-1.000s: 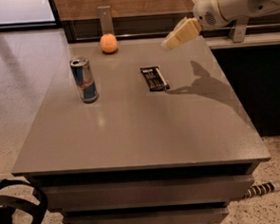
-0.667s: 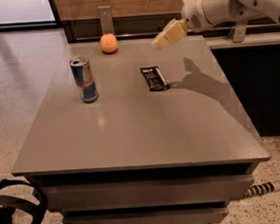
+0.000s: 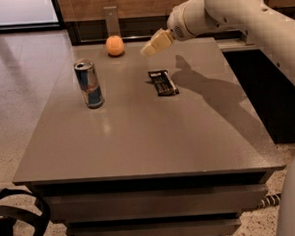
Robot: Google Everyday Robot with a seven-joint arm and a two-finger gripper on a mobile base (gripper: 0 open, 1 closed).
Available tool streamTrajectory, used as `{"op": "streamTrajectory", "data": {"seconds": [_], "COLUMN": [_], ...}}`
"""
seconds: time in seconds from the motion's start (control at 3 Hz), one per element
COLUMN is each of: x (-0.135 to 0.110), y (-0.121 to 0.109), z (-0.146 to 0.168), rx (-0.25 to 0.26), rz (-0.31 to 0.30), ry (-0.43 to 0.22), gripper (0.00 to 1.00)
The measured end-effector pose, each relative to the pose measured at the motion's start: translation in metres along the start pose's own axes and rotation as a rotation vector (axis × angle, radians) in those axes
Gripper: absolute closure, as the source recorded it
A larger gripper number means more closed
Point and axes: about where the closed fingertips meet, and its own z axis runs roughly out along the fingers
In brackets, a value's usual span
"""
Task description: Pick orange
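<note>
The orange [image 3: 115, 45] is a small round fruit resting near the far edge of the grey table [image 3: 144, 140], left of centre. My gripper [image 3: 148, 49] hangs above the table to the right of the orange, a short gap away, pointing down and left toward it. It holds nothing that I can see. The white arm [image 3: 231, 7] reaches in from the upper right.
A blue-and-silver drink can [image 3: 89, 84] stands upright at the left. A dark snack bar [image 3: 163, 82] lies flat near the table's middle, below the gripper. A grey upright bracket [image 3: 112, 18] is behind the orange. A black bag strap [image 3: 13, 223] sits at the lower left on the floor.
The arm has swung left across the far side of the table, bringing the gripper much closer to the orange. The orange, can and bar have not moved.
</note>
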Motion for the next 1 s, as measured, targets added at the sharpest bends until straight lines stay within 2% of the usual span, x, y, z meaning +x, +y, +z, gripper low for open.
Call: {"op": "streamTrajectory", "data": {"seconds": [0.33, 0.67, 1.0], "x": [-0.002, -0.001, -0.002], "y": [0.012, 0.021, 0.023], "z": [0.035, 0.072, 0.09], "rx": [-0.008, 0.0, -0.006], "rz": [-0.005, 0.034, 0.089], "ry": [-0.013, -0.034, -0.049], "gripper": [0.0, 0.0, 0.0]}}
